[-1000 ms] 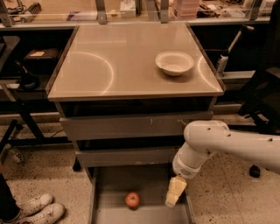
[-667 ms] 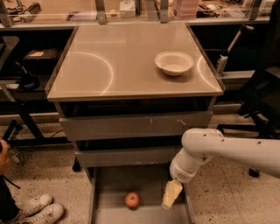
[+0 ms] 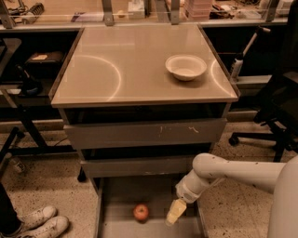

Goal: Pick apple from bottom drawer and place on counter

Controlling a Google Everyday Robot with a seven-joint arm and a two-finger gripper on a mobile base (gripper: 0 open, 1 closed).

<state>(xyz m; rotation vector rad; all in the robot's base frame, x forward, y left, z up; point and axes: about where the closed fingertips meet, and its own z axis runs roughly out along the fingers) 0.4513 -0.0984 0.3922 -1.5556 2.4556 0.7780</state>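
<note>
The small red apple lies on the grey floor of the open bottom drawer, near its front middle. My white arm reaches in from the right and my gripper with yellowish fingers hangs inside the drawer, just right of the apple and apart from it. The beige-grey counter on top of the cabinet bears a white bowl at its right side.
Two shallower grey drawers sit above the open one. A black office chair stands at the right. White shoes of a person are at the bottom left. A cluttered bench runs along the back.
My arm and gripper have moved left and down inside the drawer, closer to the apple. The apple has not moved.
</note>
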